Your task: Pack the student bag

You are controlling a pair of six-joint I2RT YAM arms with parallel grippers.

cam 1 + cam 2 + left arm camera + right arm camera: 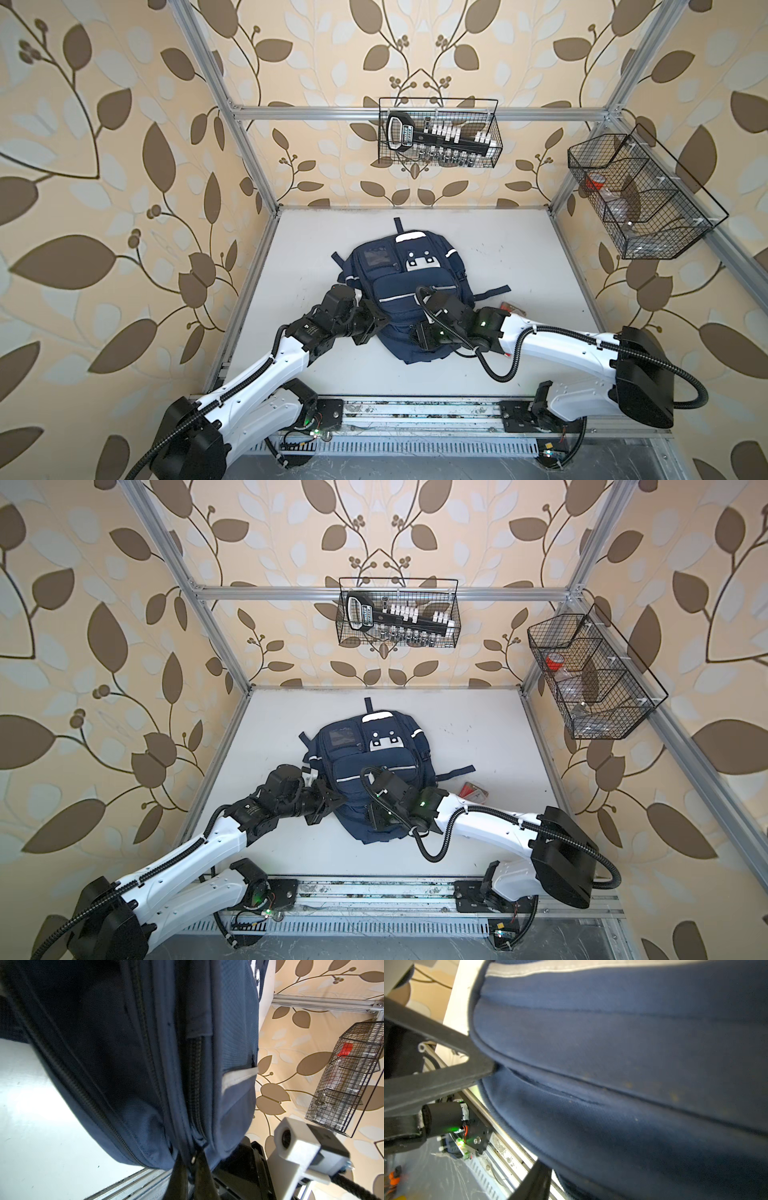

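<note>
left gripper [192,1164]: one; bag's 8 o'clock, jaws pinched shut on the zipper pull [193,1159].
student bag [390,286]: one; navy, flat at the centre of the white table [519,257], top toward 12 o'clock.
right gripper [519,1115]: one; bag's 5 o'clock, jaws apart, bag's edge between them.
packet [513,308]: one; red-and-clear, bag's 3 o'clock, partly hidden by the right arm [552,336].
wire baskets: two; rear basket [439,133] at 12 o'clock, side basket [640,195] at 2 o'clock.

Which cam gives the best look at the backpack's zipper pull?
Left wrist: the zipper pull sits close up, pinched in the shut left hand, with the zipper teeth running away from it. Both top views show the student bag from above, but the left arm hides the pull. Right wrist shows mostly navy fabric and seams.
</note>
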